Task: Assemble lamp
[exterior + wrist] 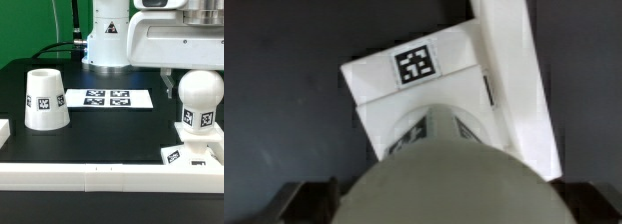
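The bulb (200,108) stands upright between the fingers of the gripper (190,84), its round top up and its tagged lower body set on the base (192,151) directly beneath. In the wrist view the dome of the bulb (452,178) fills the space between the two dark fingers (304,203), which appear to press on its sides, so the gripper (446,208) reads as clenched on the bulb. Whether the bulb's foot is already seated in the base (411,80) or only resting on it cannot be told.

The base lies straight below the gripper, close against the long white rail (90,176) that borders the bench (110,135). The marker board (105,98) lies well apart from the gripper, toward the exterior view's left, and the shade (45,100) stands farther off on that same side, mouth down and untouched.

The step in hand looks to be joining bulb to base. The next move probably calls for keeping the bulb plumb over its socket and turning it home, while the base is kept from sliding; the rail may help brace it. The shade would follow.
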Tool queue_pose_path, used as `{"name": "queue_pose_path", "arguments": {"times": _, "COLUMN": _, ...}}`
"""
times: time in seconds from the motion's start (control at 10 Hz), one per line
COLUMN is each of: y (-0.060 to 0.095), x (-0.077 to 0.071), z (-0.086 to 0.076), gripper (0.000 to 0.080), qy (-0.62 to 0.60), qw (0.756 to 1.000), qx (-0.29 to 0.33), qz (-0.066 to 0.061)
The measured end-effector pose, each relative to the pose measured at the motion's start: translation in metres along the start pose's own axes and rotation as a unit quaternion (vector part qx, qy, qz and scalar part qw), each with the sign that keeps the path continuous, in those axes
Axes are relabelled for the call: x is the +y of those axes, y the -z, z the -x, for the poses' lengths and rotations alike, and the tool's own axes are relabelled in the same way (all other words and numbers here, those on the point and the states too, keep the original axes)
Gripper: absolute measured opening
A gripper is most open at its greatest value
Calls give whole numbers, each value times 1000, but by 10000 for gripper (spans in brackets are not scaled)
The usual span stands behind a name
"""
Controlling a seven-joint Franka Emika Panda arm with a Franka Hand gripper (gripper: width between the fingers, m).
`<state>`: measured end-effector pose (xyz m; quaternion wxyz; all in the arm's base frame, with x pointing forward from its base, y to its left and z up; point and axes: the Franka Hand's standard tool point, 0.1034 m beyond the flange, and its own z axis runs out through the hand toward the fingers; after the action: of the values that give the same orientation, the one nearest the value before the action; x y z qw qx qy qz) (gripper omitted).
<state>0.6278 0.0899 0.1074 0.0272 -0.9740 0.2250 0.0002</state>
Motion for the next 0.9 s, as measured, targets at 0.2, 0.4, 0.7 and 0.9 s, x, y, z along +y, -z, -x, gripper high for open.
{"name": "queue_pose_path", "arguments": {"times": 0.2, "y": -1, "x": 1, "z": 0, "gripper": 576, "qy": -104, "qw": 994, "qx": -5, "qz": -14}}
{"name": "queue_pose_path", "arguments": {"times": 0.4, "y": -1, "x": -1, "z": 2, "gripper": 576, "qy": -221, "qw": 975, "qx": -15, "qz": -21}}
{"name": "queue_pose_path", "arguments": {"times": 0.7, "y": -2, "x": -3, "z": 2, "gripper": 576, "qy": -324, "qw": 945, "qx": -30, "qz": -32}}
{"name": "queue_pose_path", "arguments": {"times": 0.9, "y": -2, "x": -4, "z": 3, "gripper": 589, "qy": -322, "qw": 946, "qx": -31, "qz": -31}}
